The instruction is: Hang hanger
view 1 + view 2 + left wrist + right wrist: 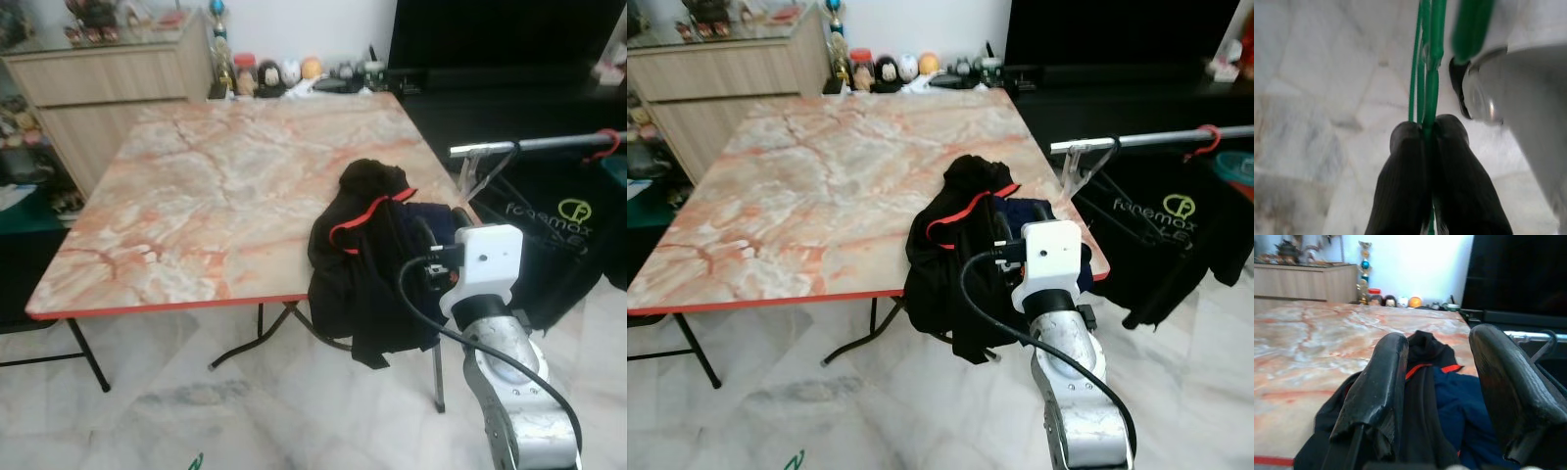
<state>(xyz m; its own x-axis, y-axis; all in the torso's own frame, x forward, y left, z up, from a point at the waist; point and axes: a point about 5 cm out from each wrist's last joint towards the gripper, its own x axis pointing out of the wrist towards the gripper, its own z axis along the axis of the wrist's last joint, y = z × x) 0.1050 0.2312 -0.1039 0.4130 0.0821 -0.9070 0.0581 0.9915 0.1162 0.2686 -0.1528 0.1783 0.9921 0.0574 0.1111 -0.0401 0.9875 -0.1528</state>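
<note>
left gripper (1429,147) pinches one green hanger (1431,63).

A marble-patterned table (196,196) with a red edge stands on a pale tiled floor (147,401). A heap of black and navy clothes (367,259) hangs over the table's near right corner. Small jars and figurines (279,73) sit just past the table's far edge. A wooden cabinet (108,88) stands beyond the table's far left corner. A black T-shirt (1161,240) hangs on a metal rail (1146,140) right of the table.
</note>
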